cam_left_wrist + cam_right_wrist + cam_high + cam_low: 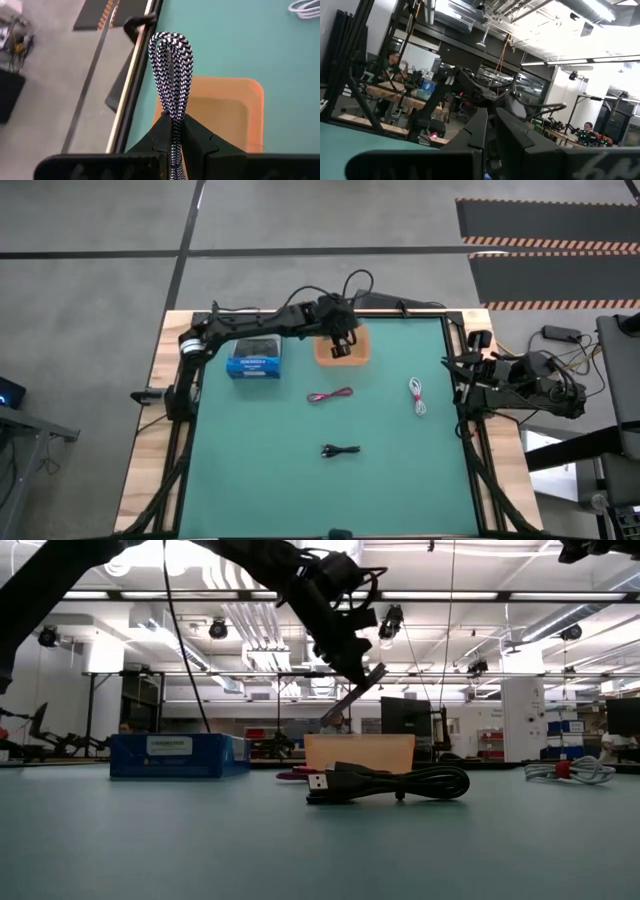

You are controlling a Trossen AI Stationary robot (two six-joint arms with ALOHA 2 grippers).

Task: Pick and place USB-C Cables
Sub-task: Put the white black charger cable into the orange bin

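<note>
Four cables in view. Left gripper (343,346) hangs above the orange tray (361,356) at the far edge of the green bench (380,470), fingers pinched on the grey cable (172,65), a black-and-white braided bundle. In the left wrist view its folded loop sticks straight out past the fingertips, with the tray's orange floor under it. In the low view the bundle hangs slanted from the gripper, lower end just above the tray rim. Whether anything lies inside the tray cannot be told; the gripper covers part of it from above.

Red-pink cable (330,396) lies on the bench near centre, long axis roughly left to right, slightly tilted. Black cable (341,450) lies nearer the front edge, also left to right; in the low view its USB plug points to the left. White cable (418,396) lies toward the right side, long axis running front to back.

Blue box (253,360) sits left of the tray, apart from it; its white label text is not readable.

Right gripper (490,131) waits off the bench's right edge, fingers nearly together and empty.
</note>
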